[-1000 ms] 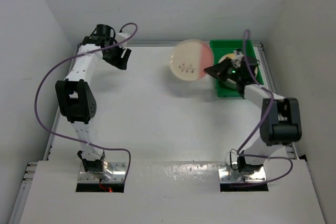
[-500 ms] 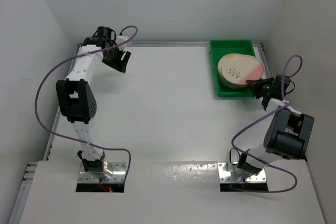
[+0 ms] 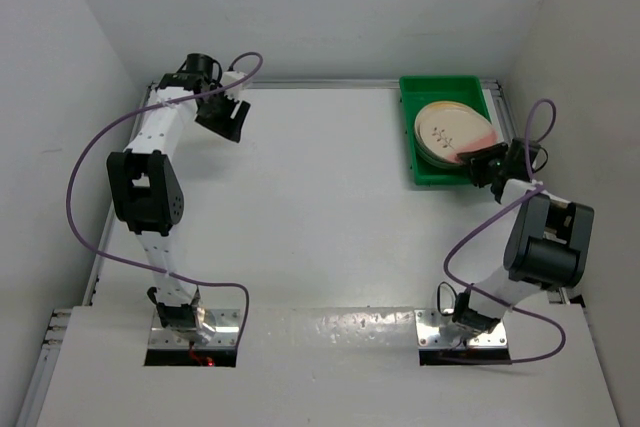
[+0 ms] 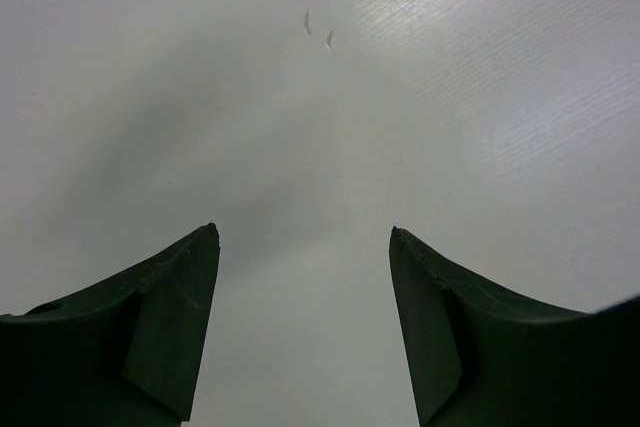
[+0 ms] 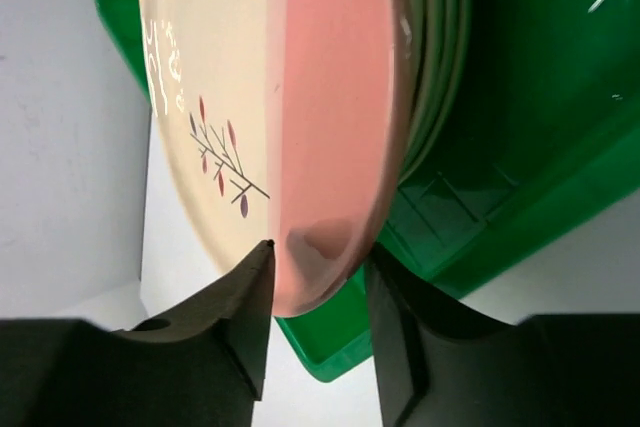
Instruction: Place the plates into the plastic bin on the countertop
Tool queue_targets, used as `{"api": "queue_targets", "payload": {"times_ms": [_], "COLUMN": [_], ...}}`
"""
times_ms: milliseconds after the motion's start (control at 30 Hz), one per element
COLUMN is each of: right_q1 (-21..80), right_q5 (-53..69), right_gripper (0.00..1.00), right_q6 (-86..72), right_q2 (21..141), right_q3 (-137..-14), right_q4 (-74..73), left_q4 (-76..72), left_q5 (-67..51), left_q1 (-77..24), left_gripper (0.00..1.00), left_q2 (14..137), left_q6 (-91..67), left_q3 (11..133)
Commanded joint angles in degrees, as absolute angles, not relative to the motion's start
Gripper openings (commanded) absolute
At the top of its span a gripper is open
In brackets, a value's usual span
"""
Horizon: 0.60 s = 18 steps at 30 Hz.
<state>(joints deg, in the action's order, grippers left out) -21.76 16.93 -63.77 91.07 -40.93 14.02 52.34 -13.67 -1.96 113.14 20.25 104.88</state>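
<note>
Top plate, pink section, lies on the plate stack inside the green bin at far right of the table. The right pincer straddles its pink rim, 1 finger each side; can't tell if clamped or loose. The left pincer is apart with nothing between, over the table at far left.

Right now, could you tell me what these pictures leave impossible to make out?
- Plates under the top plate: covered by it from above; right wrist view shows only rims, so no count.
- Right jaws: astride its pink edge in the wrist view; contact unclear.
- Bin: partly cut off by the right wrist picture's edges.
</note>
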Motion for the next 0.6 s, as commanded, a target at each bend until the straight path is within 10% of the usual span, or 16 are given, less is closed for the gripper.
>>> {"api": "queue_targets", "payload": {"times_ms": [0, 300, 567], "right_q1": [-20.30, -18.02, -13.98], "right_q5": [15.91, 8.27, -2.11], "right_gripper": [0.41, 0.54, 0.33], "right_q6": [-61.79, -53.63, -44.21], "right_q2": [92.28, 91.93, 97.73], "right_q3": [-45.87, -51.06, -62.92], "right_q4": [11.96, 3.17, -11.24], "left_q4": [52.29, 52.29, 52.29], "left_q5": [-14.77, -15.29, -15.29], "left_q1": [-2.20, -2.20, -2.20], "left_gripper": [0.71, 0.71, 0.72], "left_q2": [111.18, 111.18, 111.18], "left_q6": [19.51, 19.51, 20.04], "left_q3": [105.03, 103.36, 103.36]}}
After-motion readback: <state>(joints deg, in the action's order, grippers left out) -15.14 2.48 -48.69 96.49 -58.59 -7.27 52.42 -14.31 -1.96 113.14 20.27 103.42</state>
